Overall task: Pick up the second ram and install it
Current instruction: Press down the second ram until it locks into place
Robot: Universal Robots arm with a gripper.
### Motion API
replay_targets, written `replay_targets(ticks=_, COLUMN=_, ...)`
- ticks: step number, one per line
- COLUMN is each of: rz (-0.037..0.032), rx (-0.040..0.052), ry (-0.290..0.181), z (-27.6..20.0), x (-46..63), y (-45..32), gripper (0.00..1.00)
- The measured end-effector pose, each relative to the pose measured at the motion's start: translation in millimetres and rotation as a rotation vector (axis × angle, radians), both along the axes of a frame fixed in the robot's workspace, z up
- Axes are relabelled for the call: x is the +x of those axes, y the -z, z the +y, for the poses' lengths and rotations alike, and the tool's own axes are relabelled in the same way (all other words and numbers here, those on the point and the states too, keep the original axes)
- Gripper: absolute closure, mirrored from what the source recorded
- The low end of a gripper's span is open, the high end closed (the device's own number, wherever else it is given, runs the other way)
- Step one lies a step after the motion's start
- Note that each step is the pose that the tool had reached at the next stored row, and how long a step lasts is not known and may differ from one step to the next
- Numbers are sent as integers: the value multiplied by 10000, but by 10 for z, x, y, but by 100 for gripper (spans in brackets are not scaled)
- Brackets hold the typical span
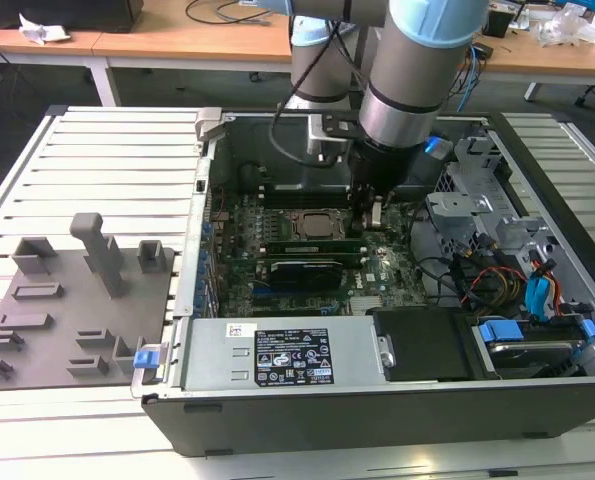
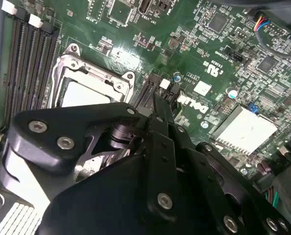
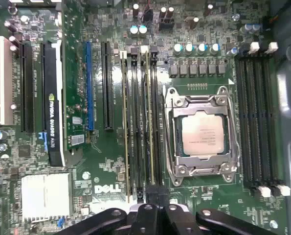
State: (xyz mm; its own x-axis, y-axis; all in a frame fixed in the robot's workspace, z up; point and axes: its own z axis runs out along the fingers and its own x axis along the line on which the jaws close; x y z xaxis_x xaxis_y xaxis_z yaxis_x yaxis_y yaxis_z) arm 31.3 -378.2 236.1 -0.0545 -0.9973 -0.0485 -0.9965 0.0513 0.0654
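Gripper (image 3: 152, 208), jaws pressed together, is seen directly over the end of the second ram (image 3: 150, 122), seated in its slot beside the processor socket (image 3: 202, 134).

1. The flat green motherboard (image 3: 111, 161) carries white print.
2. The square silver processor (image 3: 202, 133) sits in a metallic grey frame.
3. The long black memory slots (image 3: 255, 122) end in white clips.
4. The ribbed grey plastic tray (image 1: 67, 320) is plain.
5. The black jointed gripper (image 2: 157, 110) shows silver screws.
6. The boxy black computer case (image 1: 377, 420) bears a white label.
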Motion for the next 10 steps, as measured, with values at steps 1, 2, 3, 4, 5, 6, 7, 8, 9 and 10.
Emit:
replay_targets(ticks=1, rz=2, rx=-8, ry=-4, z=-5, x=0, y=90, gripper=89)
replay_targets(ticks=2, rz=1, rx=-3, ry=-2, z=-5, x=0, y=93, gripper=89)
replay_targets(ticks=3, rz=-13, rx=-6, ry=-15, z=-3, x=-12, y=86, gripper=89)
replay_targets(ticks=4, rz=-61, rx=6, ry=-10, z=-2, x=-50, y=66, gripper=89)
replay_targets(ticks=5, rz=-121, rx=-8, ry=-10, z=-3, x=-104, y=54, gripper=89)
replay_targets(ticks=6, rz=-176, rx=-13, ry=-12, z=-5, x=-197, y=52, gripper=89)
replay_targets(ticks=7, rz=-195, rx=-12, ry=-11, z=-5, x=-242, y=52, gripper=89)
replay_targets(ticks=8, rz=-212, rx=-12, ry=-12, z=-5, x=-281, y=53, gripper=89)
replay_targets(ticks=9, rz=-252, rx=-12, ry=-11, z=-4, x=-398, y=53, gripper=89)
replay_targets(ticks=10, rz=-278, rx=-12, ry=-11, z=-4, x=-487, y=53, gripper=89)
